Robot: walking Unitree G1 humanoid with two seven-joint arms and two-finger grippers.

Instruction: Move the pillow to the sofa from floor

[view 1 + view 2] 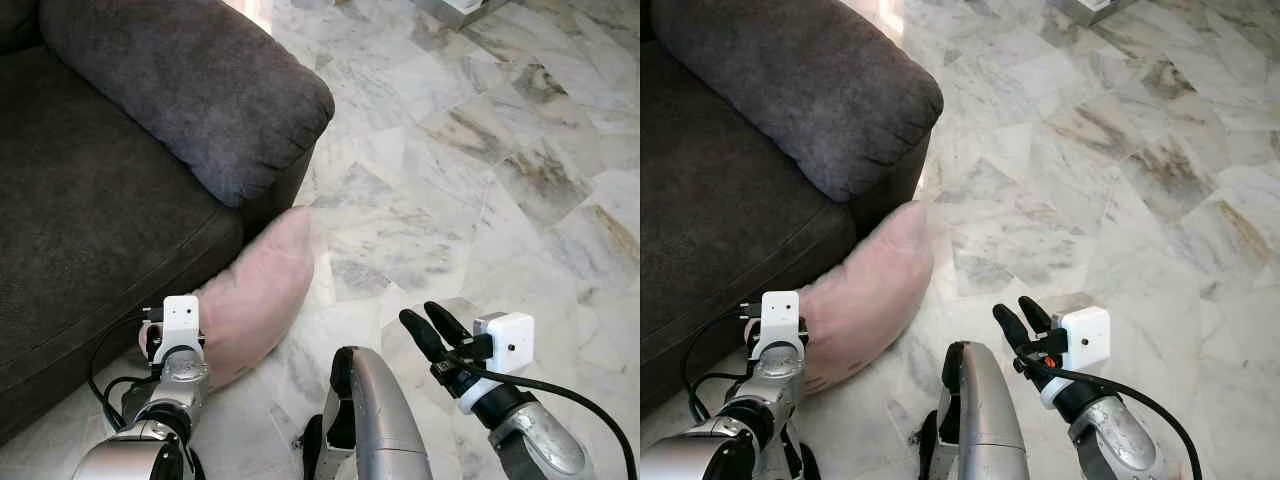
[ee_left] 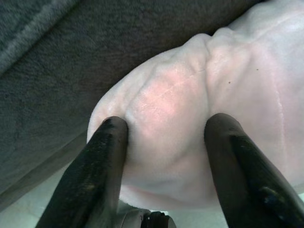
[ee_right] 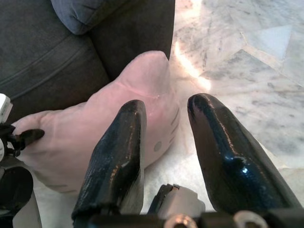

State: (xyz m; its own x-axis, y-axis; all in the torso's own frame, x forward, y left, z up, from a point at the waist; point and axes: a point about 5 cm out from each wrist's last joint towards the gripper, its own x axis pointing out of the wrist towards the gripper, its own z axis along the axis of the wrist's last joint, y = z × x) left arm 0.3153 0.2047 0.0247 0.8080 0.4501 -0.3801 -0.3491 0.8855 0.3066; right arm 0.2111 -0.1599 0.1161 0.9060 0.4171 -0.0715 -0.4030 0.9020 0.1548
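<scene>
A: Where's the pillow (image 1: 260, 300) rn?

B: On the marble floor (image 1: 480, 200), leaning against the sofa (image 1: 90, 230) front, just below the armrest (image 1: 190, 90). Pink, soft. Long axis runs along the sofa base, from near the L wrist up toward the armrest corner.

A: Which arm's nearer?

B: L by far. Left gripper (image 2: 164, 137) is at the pillow's near end. Wrist view shows both fingers (image 2: 102, 156) spread w/ a bulge of pillow between them, fabric puckered against the inner faces. Jaws straddle the end, look not yet clenched. I'd call it contact, not a firm grasp.

A: R side?

B: Right gripper (image 1: 432, 328) hangs over bare floor, well apart from the pillow, which lies to its L and fwd. Jaws released, nothing between. Its wrist cam looks along the fingers at the pillow's far end.

A: So the move turns on?

B: Judgement: L closes on that near end, then lifts up and L onto the seat. Seat edge is just beside and above, short haul. One-end grip means the rest will prob. sag and drag.

A: Hidden bits?

B: L fingertips are behind the wrist cam in the head views. Pillow's underside and the side against the sofa not visible. Sofa back is cut off.
</scene>
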